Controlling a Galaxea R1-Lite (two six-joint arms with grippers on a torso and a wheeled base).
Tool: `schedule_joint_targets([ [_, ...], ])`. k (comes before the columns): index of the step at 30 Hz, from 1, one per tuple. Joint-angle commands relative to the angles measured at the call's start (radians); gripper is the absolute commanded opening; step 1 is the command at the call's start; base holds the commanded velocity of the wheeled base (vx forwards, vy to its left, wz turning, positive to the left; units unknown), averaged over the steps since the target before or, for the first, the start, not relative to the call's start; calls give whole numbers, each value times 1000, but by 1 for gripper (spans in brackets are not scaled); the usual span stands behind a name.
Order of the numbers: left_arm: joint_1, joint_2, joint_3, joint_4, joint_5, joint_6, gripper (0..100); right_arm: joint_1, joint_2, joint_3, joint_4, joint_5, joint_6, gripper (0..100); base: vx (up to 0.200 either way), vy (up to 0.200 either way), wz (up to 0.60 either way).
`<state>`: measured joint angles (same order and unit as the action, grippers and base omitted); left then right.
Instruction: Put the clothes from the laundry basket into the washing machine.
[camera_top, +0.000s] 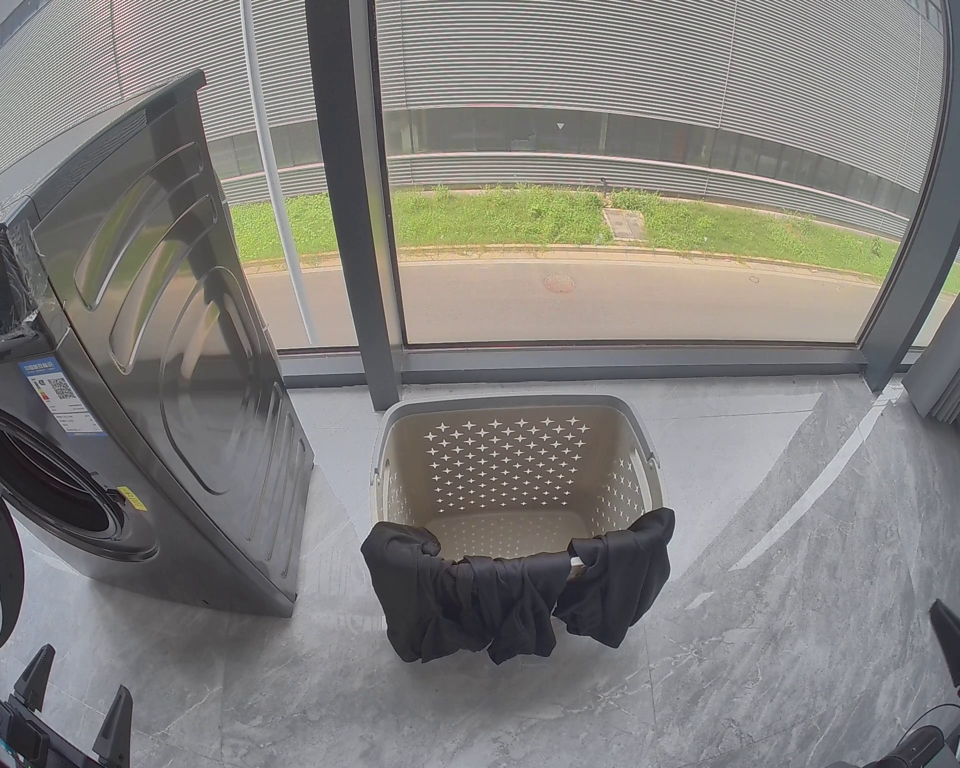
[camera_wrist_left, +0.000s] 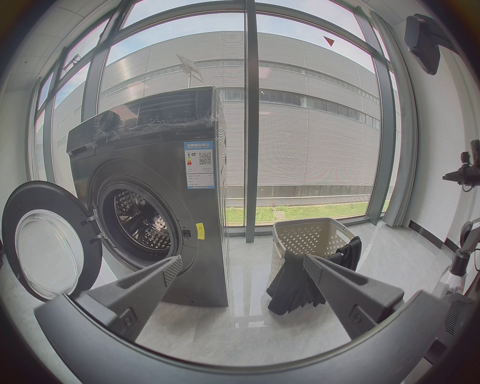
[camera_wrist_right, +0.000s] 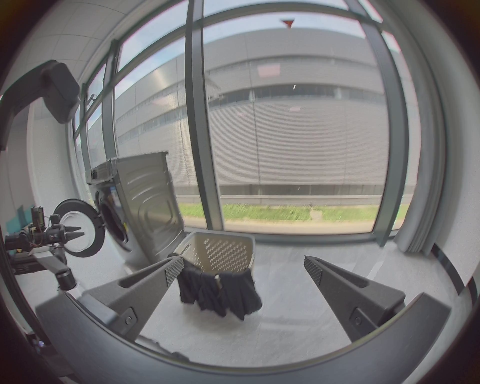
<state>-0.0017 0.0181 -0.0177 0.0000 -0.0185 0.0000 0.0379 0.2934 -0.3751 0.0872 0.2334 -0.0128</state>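
The left claw (camera_wrist_left: 241, 267) hangs low on the robot's left with its jaws spread wide and nothing between them. The right claw (camera_wrist_right: 242, 267), low on the right, is just as wide apart and just as empty. Both are well apart from the laundry, so I judge the job is at its start, with the first pick not yet made.

Ahead of them on the grey floor (camera_top: 800, 620) stands the laundry basket (camera_top: 515, 405). A black garment (camera_top: 505, 595) lies draped over its near rim, a little of it inside and most hanging down the outer wall toward the robot. Hung like that, it offers a bunched fold at the rim that a claw could likely pinch from above, without reaching down to the basket bottom.

Just beside the basket, on the robot's left, is the washing machine (camera_top: 170, 330). Its round door (camera_wrist_left: 50, 240) is swung fully open and the drum mouth (camera_wrist_left: 137, 225) is bare, so the way in looks ready. The machine's front corner lies between basket and drum mouth, so a trailing sleeve could drag or catch there during the carry, and an arm swinging in could knock the open door.

Behind everything runs a tall window (camera_top: 620, 150) with a dark post (camera_top: 350, 200)
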Motion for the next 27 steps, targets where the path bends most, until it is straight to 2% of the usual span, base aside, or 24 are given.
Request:
schedule_joint_targets([
  [1, 0, -18, 18, 0, 0, 0, 100, 39, 438, 59, -66, 118, -35, 100, 0, 0, 0],
  [11, 0, -18, 18, 0, 0, -2, 100, 132, 793, 79, -274, 113, -27, 100, 0, 0, 0],
  [15, 0, -18, 18, 0, 0, -2, 100, 140, 882, 90, -336, 113, -21, 100, 0, 0, 0],
  [17, 0, -18, 18, 0, 0, -2, 100, 149, 972, 105, -422, 112, -15, 100, 0, 0, 0],
  [22, 0, -18, 18, 0, 0, -2, 100, 155, 1106, 111, -532, 104, -4, 100, 0, 0, 0],
  [27, 0, -18, 18, 0, 0, -2, 100, 181, 1222, 110, -620, 40, 30, 100, 0, 0, 0],
])
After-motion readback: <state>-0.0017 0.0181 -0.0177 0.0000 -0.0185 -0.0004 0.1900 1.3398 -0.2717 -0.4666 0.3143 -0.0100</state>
